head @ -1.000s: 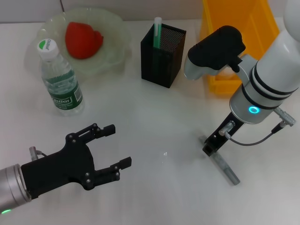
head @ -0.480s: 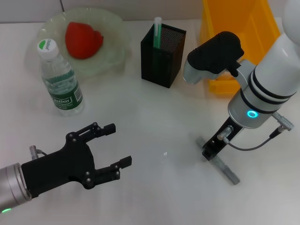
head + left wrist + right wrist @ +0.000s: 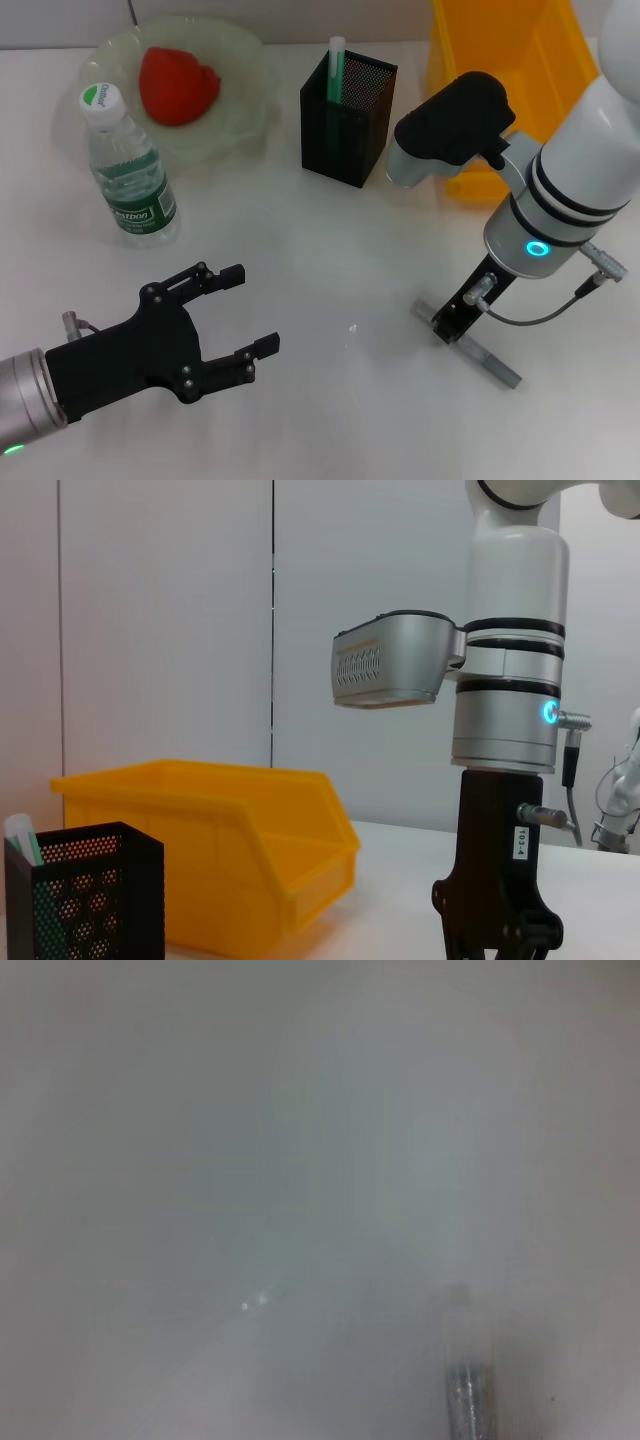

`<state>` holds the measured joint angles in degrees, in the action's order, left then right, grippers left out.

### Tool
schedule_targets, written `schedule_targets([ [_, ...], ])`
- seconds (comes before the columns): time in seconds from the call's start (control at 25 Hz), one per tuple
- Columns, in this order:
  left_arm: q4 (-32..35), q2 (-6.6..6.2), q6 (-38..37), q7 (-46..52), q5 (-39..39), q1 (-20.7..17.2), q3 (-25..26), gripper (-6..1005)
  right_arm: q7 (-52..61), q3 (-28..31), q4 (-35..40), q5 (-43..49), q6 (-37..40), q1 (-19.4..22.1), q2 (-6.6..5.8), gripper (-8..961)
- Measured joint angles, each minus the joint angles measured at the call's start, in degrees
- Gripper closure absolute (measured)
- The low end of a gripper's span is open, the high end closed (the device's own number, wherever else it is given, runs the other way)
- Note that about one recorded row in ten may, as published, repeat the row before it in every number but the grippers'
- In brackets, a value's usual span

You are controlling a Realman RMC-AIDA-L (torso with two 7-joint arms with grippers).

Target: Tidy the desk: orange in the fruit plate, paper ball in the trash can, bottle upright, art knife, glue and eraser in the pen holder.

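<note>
The orange [image 3: 178,84] lies in the fruit plate [image 3: 245,60] at the back left. The bottle [image 3: 128,172] stands upright in front of the plate. The pen holder [image 3: 345,112] holds a green-and-white stick [image 3: 335,65], apparently the glue; it also shows in the left wrist view [image 3: 85,900]. The grey art knife [image 3: 485,357] lies flat on the table at the right. My right gripper [image 3: 452,322] is down on the knife's left part, touching it. My left gripper [image 3: 248,312] is open and empty at the front left. The paper ball and eraser are out of view.
The trash can [image 3: 500,45] stands at the back right, behind my right arm, and shows in the left wrist view [image 3: 230,855]. White tabletop lies between the two grippers.
The art knife has turned under my right gripper, its far end swinging right and lying flatter across the table. The right gripper shifted slightly left. The left arm has not moved.
</note>
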<state>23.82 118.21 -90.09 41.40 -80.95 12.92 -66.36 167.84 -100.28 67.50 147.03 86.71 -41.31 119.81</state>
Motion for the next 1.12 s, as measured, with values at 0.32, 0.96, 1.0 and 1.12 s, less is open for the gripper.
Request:
schedule_targets([
  [0.32,0.03,0.09,0.02,0.0,0.0,0.01,0.0,188,-1.82,6.09,11.15,0.03,0.52,3.63,-0.49,818],
  [0.96,-0.04,0.29,0.2,2.7,0.64,0.78,1.21,188,-79.57,16.85,6.12,-70.37,-39.17,23.11,-0.12,824],
  [1.0,-0.04,0.29,0.2,2.7,0.64,0.78,1.21,189,-79.57,16.85,6.12,-70.37,-39.17,23.11,-0.12,825],
  [1.12,-0.11,0.37,0.63,2.63,0.37,1.14,0.96,189,-100.72,16.61,-7.12,-88.2,-35.44,20.24,-0.27,826],
])
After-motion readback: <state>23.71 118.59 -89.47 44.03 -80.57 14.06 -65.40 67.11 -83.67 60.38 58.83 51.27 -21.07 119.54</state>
